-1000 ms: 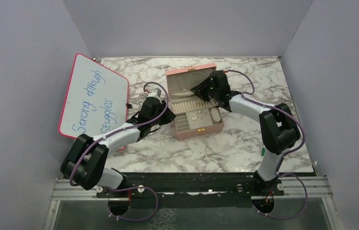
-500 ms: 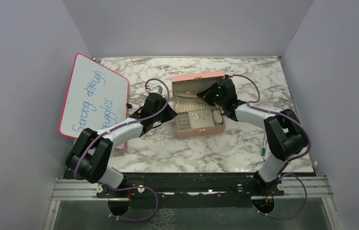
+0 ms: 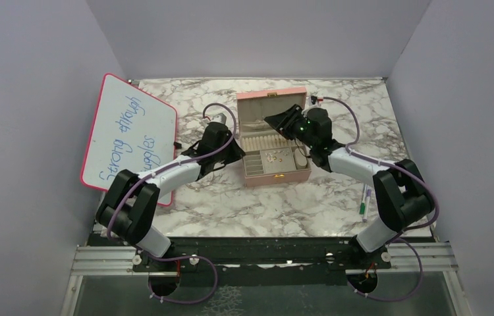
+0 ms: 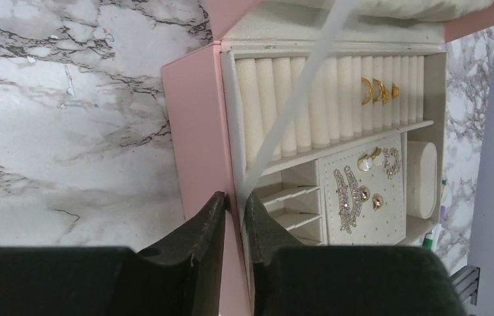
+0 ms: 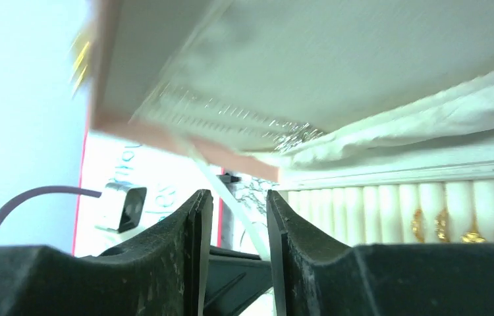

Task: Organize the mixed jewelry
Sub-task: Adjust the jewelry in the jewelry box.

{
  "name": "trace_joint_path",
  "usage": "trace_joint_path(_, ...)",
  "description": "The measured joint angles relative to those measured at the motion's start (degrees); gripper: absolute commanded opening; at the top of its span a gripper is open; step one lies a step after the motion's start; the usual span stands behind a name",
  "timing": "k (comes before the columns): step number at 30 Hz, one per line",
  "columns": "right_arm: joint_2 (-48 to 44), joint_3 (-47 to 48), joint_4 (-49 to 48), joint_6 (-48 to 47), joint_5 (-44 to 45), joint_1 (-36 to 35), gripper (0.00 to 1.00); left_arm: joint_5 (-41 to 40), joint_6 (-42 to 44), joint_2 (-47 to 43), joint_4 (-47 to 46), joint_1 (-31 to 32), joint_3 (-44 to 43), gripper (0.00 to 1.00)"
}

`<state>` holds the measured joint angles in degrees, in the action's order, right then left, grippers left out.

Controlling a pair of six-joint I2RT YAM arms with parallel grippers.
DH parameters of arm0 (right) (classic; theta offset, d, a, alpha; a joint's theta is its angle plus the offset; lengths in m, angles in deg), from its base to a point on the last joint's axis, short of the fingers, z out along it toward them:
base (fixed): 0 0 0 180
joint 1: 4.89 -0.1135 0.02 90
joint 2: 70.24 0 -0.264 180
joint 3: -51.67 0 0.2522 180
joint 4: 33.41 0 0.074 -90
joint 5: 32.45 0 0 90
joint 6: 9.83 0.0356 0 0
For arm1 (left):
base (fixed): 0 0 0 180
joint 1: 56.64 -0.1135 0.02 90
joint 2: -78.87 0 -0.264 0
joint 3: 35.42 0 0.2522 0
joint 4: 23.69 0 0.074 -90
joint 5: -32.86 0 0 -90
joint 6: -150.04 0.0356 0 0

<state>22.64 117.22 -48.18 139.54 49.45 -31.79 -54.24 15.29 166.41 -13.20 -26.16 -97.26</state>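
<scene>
Left hand pinches the pink box's wall; right hand spread over the tray with the jewelry inside.

A whiteboard (image 3: 129, 135) leans at the left of the marble worktop (image 3: 277, 210). The left hand (image 4: 234, 214) is pressed onto the left side wall of the pink box (image 4: 198, 125), one finger outside it and one inside. In the open box, gold rings (image 4: 377, 91) sit upright in the right end of the ring rolls, and sparkling earrings (image 4: 350, 194) lie on the padded panel just below. The right hand (image 5: 234, 204) hovers over the tray before the raised lid (image 5: 336, 59), fingers parted and gripping nothing, the white lid ribbon (image 5: 231, 204) crossing the gap between them. A marker pen (image 3: 365, 201) lies at the worktop's right.
</scene>
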Motion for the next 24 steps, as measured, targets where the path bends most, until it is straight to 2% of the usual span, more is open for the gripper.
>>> trace_joint_path(5, -0.94, 0.50, -0.59, -0.98, -0.13, -0.55, 0.42, -1.03, 0.92, 1.05, 1.25, 0.00, -1.49, 0.28)
trace_joint_path(15, -0.63, 6.21, 4.83, -3.02, 0.20, -0.68, 0.42, -2.14, 3.91, -0.07, 4.52, -0.52, -2.19, 0.55)
trace_joint_path(20, -2.05, 5.29, 8.50, -6.62, 0.20, -0.68, 0.42, -3.21, 6.45, -5.99, 8.13, -1.16, -2.19, 0.70)
trace_joint_path(24, -5.73, 4.35, 13.97, -11.76, -0.37, -0.68, 0.42, -6.29, 8.17, -12.59, 11.91, -1.29, -2.05, 0.73)
